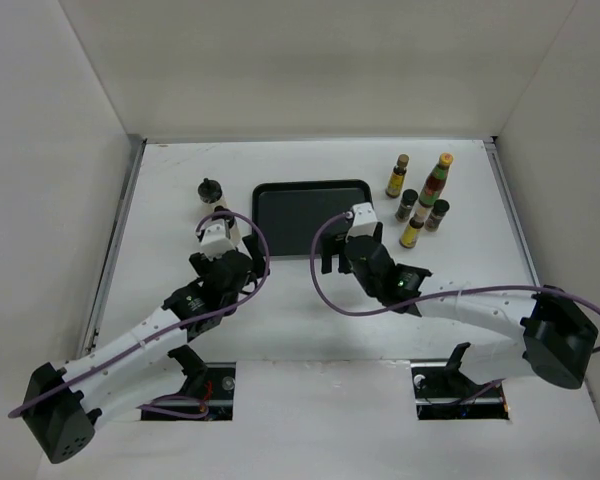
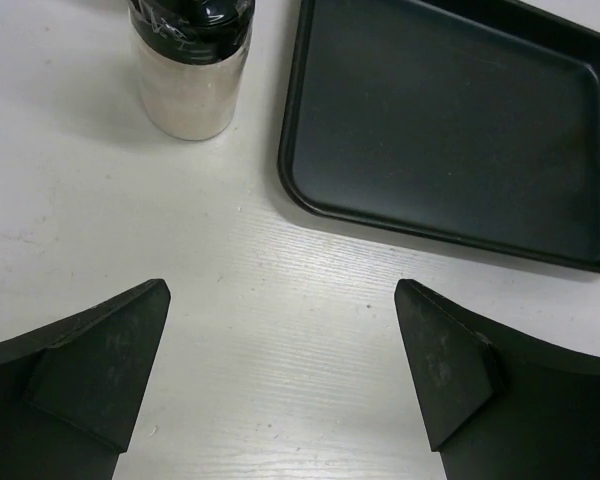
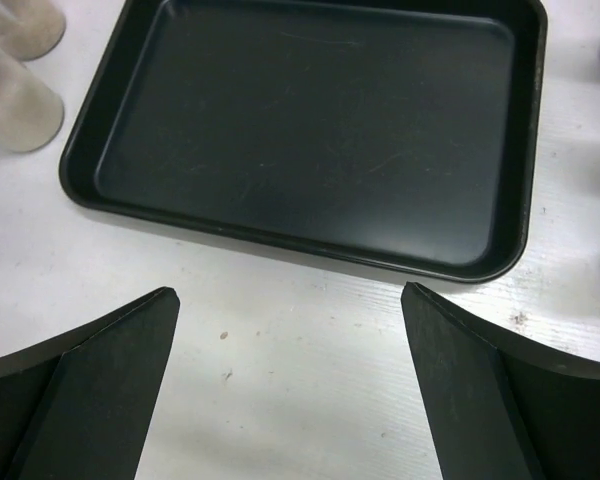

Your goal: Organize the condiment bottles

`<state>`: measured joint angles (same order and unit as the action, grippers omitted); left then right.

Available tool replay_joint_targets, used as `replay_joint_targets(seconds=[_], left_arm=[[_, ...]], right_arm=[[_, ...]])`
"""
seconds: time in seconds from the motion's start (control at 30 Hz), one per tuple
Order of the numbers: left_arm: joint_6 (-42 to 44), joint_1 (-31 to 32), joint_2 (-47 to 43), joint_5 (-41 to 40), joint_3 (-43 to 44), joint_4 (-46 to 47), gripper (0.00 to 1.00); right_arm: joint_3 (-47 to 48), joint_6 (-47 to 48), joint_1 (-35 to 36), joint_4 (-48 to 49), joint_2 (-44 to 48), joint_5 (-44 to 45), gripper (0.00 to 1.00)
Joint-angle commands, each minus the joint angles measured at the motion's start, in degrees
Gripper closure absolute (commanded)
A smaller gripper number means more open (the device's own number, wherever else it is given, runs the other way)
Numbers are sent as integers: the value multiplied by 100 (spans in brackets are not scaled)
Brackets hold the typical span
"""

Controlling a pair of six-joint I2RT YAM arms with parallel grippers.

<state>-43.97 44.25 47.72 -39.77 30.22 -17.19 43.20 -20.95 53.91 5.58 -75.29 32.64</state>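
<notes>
A black tray [image 1: 310, 215] lies mid-table. To its right stand two slim yellow-labelled bottles [image 1: 397, 176] [image 1: 412, 232], a taller red-green bottle with a yellow cap [image 1: 438, 178] and two short dark bottles [image 1: 407, 205] [image 1: 438, 214]. A white bottle with a black cap [image 1: 211, 191] stands left of the tray, with a second white bottle [image 1: 222, 212] just behind my left gripper [image 1: 220, 230]. That gripper [image 2: 282, 290] is open and empty, with a white bottle [image 2: 192, 70] ahead to its left. My right gripper [image 1: 345, 245] [image 3: 289, 292] is open and empty at the tray's [image 3: 310, 120] near edge.
White walls enclose the table on the left, back and right. The tray [image 2: 450, 120] is empty. Both white bottles [image 3: 15, 100] [image 3: 25, 20] show at the right wrist view's top left. Bare tabletop lies between the arms and the near edge.
</notes>
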Motion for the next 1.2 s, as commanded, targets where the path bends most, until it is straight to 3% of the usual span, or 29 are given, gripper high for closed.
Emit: replay_joint_targets(seconds=[0.0,0.17,0.2,0.27,0.37,0.5,0.63,0.8,0.9,0.97,1.03,1.07,1.17], left_arm=[[-16,-114,-70,-13,28,32,0],[2,-132,-185,-127,10,-3,0],[-15,-106,-185,-189,19,-73,0],[-59,-61,-246,-425,-33,-188,0],[-121,-201,-483,-672,-174,-320,0],[-86,-360,-703,-716,-253,-373,0],[2,-544,-721,-997,-104,-426,0],[738,-703,-81,-963,291,241,2],[1275,-957,569,-735,423,926,12],[1513,-1185,1078,-384,563,1304,18],[1610,-1335,1475,-234,713,1612,33],[1619,-1379,1590,-207,748,1727,36],[1794,-1502,2029,-224,976,2079,34]], right_arm=[[75,231,124,408,111,303,0],[-83,276,273,697,286,665,0],[-136,319,282,838,313,621,9],[-163,346,282,865,391,620,40],[-198,250,282,804,584,577,68],[-242,-58,230,585,770,366,83],[-294,-208,89,584,753,199,76],[-312,-225,71,663,621,137,41],[-426,-173,71,891,611,111,27],[-479,-155,71,1005,699,84,22],[-584,-155,80,1198,770,6,20],[-646,-155,80,1304,779,-73,20],[-795,-129,80,1542,857,-345,18]])
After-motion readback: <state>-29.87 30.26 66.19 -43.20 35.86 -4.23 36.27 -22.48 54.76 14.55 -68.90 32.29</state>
